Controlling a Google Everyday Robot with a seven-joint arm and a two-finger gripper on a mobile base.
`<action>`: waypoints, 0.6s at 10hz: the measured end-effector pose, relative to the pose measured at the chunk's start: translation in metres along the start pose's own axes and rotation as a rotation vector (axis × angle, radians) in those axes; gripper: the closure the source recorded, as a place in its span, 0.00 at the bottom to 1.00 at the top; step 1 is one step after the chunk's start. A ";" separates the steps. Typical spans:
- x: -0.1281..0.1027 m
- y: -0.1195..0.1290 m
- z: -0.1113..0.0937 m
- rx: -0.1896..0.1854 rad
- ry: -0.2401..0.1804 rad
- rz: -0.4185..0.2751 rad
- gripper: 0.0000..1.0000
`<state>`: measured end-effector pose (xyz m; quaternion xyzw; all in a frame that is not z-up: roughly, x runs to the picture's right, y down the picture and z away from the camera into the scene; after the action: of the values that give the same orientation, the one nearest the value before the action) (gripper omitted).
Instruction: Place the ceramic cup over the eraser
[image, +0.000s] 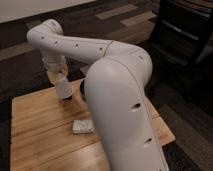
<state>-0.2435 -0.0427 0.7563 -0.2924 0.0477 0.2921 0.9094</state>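
Note:
The white ceramic cup (63, 87) hangs just above the wooden table (40, 135) near its far edge. My gripper (59, 77) reaches down from the wrist and is shut on the cup's upper part. Directly beneath the cup a small black block, the eraser (67, 98), pokes out. The cup's lower edge sits right at the eraser's top, and I cannot tell whether they touch. My big white arm fills the right half of the view and hides the table's right side.
A flat pale grey pad (82, 126) lies on the table in front of the cup. A dark bowl-like shape (81, 96) shows just behind my arm. A black chair stands at the back right, with carpeted floor around the table.

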 end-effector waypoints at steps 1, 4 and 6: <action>0.000 -0.001 0.006 -0.011 0.001 -0.003 1.00; 0.000 -0.003 0.019 -0.035 0.004 -0.016 1.00; 0.000 -0.004 0.026 -0.045 0.008 -0.024 1.00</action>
<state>-0.2437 -0.0312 0.7797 -0.3145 0.0413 0.2812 0.9057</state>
